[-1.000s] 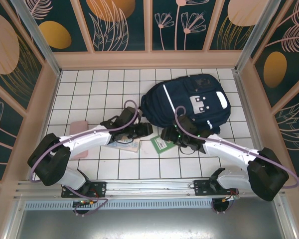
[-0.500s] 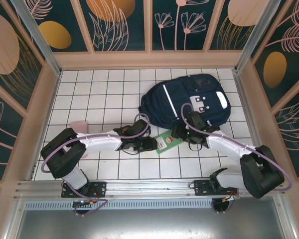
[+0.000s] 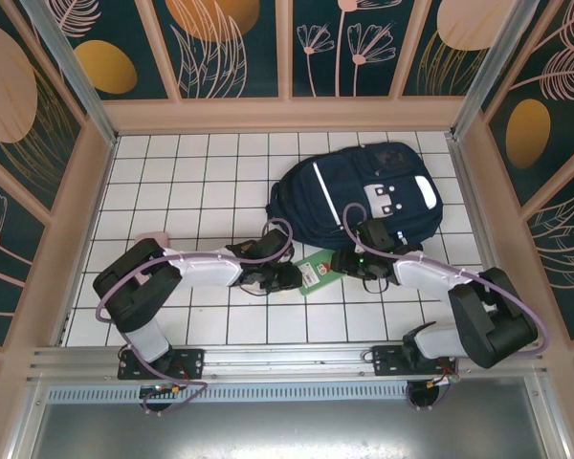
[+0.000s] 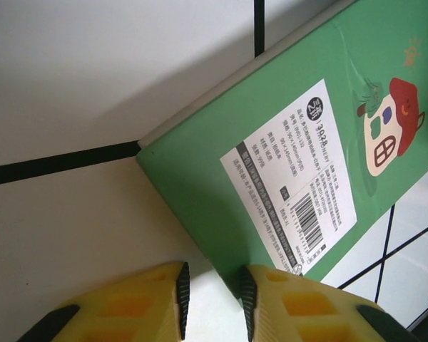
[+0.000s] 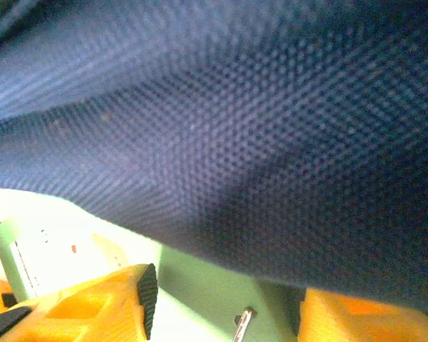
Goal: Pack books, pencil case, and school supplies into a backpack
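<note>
The navy backpack (image 3: pixel 364 191) lies at the back right of the tiled table, with its fabric (image 5: pixel 257 128) close over my right gripper. A small green booklet (image 3: pixel 316 271) with a white label lies flat on the tiles at the backpack's near edge. My left gripper (image 3: pixel 285 277) is at the booklet's left end. Its jaws (image 4: pixel 214 303) stand a narrow gap apart over bare tile, and the booklet (image 4: pixel 299 164) edge runs beside the right pad. My right gripper (image 3: pixel 349 260) is open (image 5: pixel 225 306), wide, over the booklet's (image 5: pixel 200 285) other end, under the backpack's rim.
A pink flat item (image 3: pixel 149 234) peeks out behind my left arm's elbow. A small metal zipper pull (image 5: pixel 242 320) hangs between the right fingers. Wooden walls (image 3: pixel 67 220) enclose the white tiled table (image 3: pixel 191 182) on three sides.
My left arm swung right to the green booklet, and the booklet turned and slid toward the backpack. The right gripper shifted up to the backpack's edge. Both pairs of jaws have narrowed.
</note>
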You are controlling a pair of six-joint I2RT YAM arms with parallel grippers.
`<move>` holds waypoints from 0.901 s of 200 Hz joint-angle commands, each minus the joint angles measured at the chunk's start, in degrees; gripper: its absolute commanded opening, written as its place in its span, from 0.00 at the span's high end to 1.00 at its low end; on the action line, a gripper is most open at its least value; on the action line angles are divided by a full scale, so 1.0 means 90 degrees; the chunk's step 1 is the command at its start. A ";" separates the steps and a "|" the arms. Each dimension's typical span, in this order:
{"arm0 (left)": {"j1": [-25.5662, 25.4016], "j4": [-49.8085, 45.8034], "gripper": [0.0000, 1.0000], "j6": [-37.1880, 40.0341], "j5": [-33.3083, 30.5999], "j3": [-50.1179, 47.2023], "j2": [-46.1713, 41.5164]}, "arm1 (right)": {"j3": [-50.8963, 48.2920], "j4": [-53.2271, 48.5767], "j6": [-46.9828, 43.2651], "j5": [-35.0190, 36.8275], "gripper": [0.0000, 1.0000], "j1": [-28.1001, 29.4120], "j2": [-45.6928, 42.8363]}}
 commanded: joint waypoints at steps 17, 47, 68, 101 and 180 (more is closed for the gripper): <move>-0.0032 -0.0010 0.72 0.0036 -0.0156 -0.0109 0.0369 | -0.0272 0.0633 0.0252 -0.2318 0.51 0.0131 -0.0748; -0.0041 0.0009 0.73 0.0041 -0.0191 -0.0184 0.0338 | -0.0403 0.0953 0.0467 -0.2917 0.55 0.0068 -0.1126; -0.0040 0.0009 0.73 0.0070 -0.0205 -0.0188 0.0330 | -0.0404 0.0974 0.0474 -0.3013 0.57 0.0041 -0.1166; -0.0034 0.0024 0.73 0.0087 -0.0201 -0.0205 0.0324 | -0.0423 0.1125 0.0496 -0.3188 0.63 0.0021 -0.1099; -0.0034 0.0107 0.73 0.0071 -0.0190 -0.0308 0.0268 | -0.0462 0.1587 0.0720 -0.3790 0.64 -0.0078 -0.1334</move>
